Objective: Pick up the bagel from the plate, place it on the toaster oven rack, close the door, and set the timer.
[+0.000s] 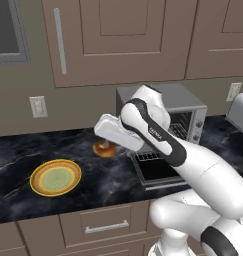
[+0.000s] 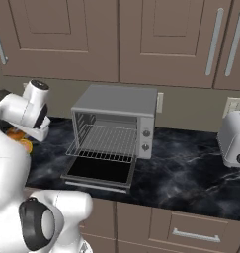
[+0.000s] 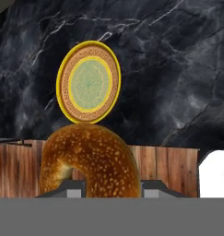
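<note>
One bagel (gripper-held), one bare plate, one rack.

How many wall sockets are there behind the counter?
3. One socket is above the plate, one peeks out beside the oven, one is above the toaster. Others may be hidden.

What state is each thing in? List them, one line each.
bagel: lifted off the plate, held in the gripper.
plate: bare, on the counter.
door: open, folded down.
toaster oven rack: pulled out, nothing on it.
gripper: shut on the bagel.
</note>
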Motion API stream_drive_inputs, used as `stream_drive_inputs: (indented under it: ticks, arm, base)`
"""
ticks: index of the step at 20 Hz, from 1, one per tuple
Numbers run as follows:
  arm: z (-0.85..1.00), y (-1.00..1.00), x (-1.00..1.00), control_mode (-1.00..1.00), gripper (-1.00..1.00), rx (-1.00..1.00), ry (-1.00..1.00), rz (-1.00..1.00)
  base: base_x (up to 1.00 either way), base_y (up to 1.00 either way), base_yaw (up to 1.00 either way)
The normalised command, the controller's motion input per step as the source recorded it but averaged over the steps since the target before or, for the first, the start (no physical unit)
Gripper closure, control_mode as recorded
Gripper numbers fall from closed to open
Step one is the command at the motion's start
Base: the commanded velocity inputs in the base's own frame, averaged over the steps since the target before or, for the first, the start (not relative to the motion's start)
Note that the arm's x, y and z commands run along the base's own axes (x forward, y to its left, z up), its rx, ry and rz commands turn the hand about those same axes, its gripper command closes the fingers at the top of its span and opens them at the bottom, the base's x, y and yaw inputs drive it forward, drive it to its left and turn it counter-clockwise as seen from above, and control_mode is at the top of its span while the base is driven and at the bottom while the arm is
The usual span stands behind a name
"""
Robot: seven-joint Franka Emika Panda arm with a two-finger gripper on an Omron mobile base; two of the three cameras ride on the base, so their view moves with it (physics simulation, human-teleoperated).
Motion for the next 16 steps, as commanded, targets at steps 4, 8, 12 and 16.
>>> stream_drive_inputs:
  ticks: [4, 8, 12, 16]
  arm:
    - [0.28, -0.69, 0.0, -1.0, 1.0, 0.0, 0.18, 0.0]
    - [0.18, -0.82, 0.0, -1.0, 1.0, -0.01, 0.13, 0.0]
    - [0.02, -0.83, 0.0, -1.0, 1.0, -0.06, 0.03, 0.0]
    - [0.0, -0.81, 0.0, -1.0, 1.0, -0.11, 0.0, 0.0]
  base:
    - [0.0, 0.0, 0.0]
    - [0.0, 0.0, 0.0]
    - [0.0, 0.0, 0.0]
    - [0.0, 0.0, 0.0]
